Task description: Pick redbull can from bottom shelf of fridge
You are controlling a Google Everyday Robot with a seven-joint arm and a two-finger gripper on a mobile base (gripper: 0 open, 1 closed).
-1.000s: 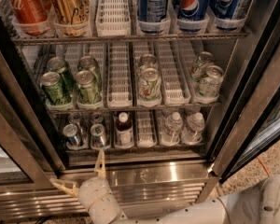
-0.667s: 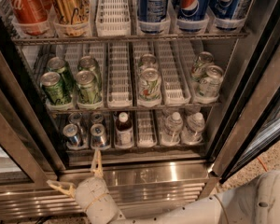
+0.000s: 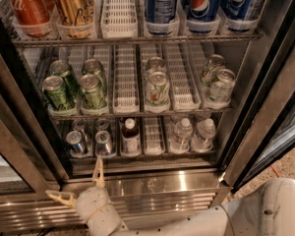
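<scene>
From where I stand, the robot's white gripper (image 3: 73, 177) hangs low in front of the tall stainless-steel, glass-doored fridge (image 3: 258, 97), level with its louvred steel base (image 3: 187, 200). Its two cream fingers (image 3: 98, 173) are spread wide and hold nothing: one points straight up, the other sticks out to the left. At the upright finger's tip runs the steel front lip of the bottom shelf (image 3: 152, 159). Right behind that lip stands a slim silver-and-blue redbull can (image 3: 104, 142). A twin can (image 3: 74, 141) stands above the gap between the fingers, with two more behind. To the right of the upright finger, just beside the near can, a dark, pale-labelled white-capped bottle (image 3: 131, 136) crowds in, then a white plastic lane tray (image 3: 152, 134), then two clear water bottles (image 3: 182, 132). Higher up sit wider green soda cans (image 3: 92, 90).
</scene>
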